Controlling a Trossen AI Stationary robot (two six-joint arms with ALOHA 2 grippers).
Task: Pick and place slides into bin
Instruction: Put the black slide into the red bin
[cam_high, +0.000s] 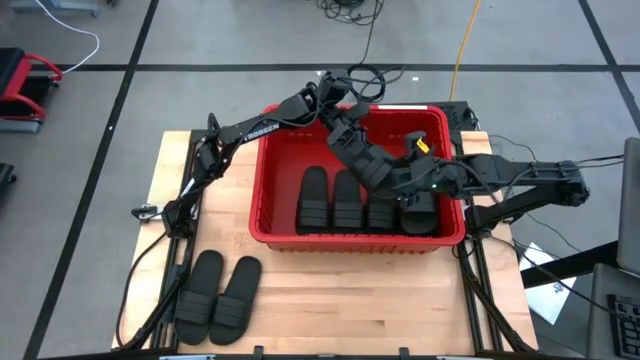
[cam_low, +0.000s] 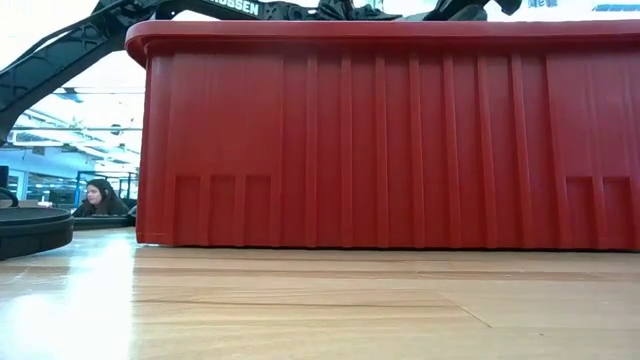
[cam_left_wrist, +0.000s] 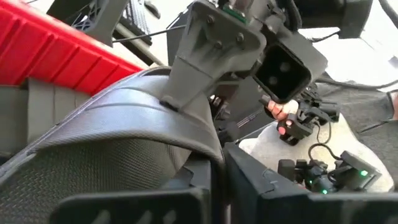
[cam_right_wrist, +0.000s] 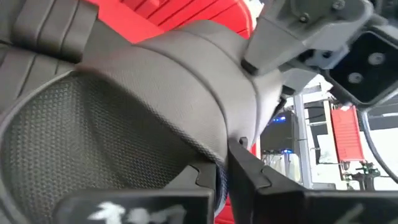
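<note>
Left wrist view: a slide in the fingers

The left gripper (cam_left_wrist: 217, 180) is closed on a black slide's (cam_left_wrist: 112, 143) ribbed strap; the other arm's gripper (cam_left_wrist: 249, 50) looms just beyond, the red bin (cam_left_wrist: 50, 50) wall behind.

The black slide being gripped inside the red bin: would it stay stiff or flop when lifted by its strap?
Probably it bends somewhat: the strap of the slide arches smoothly like soft rubber. Its textured footbed suggests it is not slippery. It looks light, since both the left gripper and the right gripper hold only thin strap edges above the bin.
</note>
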